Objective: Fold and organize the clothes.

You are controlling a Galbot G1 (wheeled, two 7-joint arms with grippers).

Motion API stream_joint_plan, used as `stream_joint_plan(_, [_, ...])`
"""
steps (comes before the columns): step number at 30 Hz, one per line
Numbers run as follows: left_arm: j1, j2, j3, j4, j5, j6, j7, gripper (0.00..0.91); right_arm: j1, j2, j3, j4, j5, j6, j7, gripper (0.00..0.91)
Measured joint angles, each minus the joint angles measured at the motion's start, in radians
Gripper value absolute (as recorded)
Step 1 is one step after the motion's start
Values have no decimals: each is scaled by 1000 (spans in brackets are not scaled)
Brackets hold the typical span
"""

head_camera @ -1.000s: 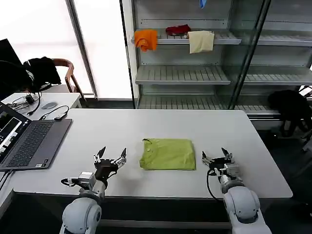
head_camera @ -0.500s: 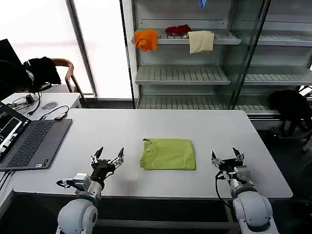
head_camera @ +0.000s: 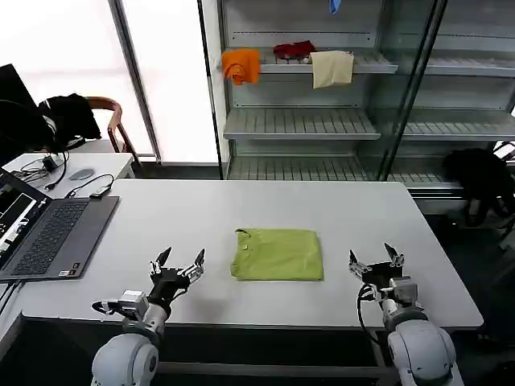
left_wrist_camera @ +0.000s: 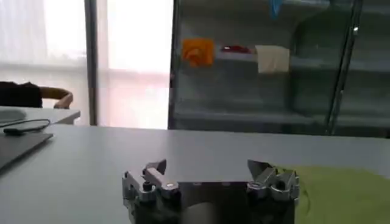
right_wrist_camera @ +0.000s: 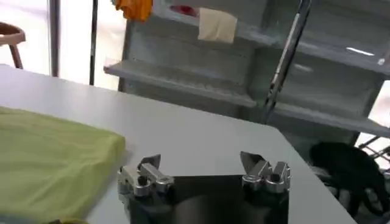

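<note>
T-shirt (head_camera: 278, 254), lime yellow-green, lies folded into a flat rectangle at the middle of the white table (head_camera: 241, 209), collar edge toward the left. Left gripper (head_camera: 178, 261) and right gripper (head_camera: 375, 258) flank it near the front edge, fingers spread, touching nothing.

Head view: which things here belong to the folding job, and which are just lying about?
Belongs to the job:
- lime T-shirt, folded on the table
- left gripper and right gripper, jaws open, either side of it

Lying about:
- laptop
- orange cloth, red cloth, cream cloth on the shelf
</note>
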Motion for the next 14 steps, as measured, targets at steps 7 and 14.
stream_joint_plan(7, [21, -3, -9, -17, 9, -5, 12, 907, -10, 2, -12, 17, 23, 2, -10, 907])
stream_joint_plan(14, [39, -6, -19, -26, 11, -9, 32, 907, -12, 8, -26, 24, 38, 7, -22, 907])
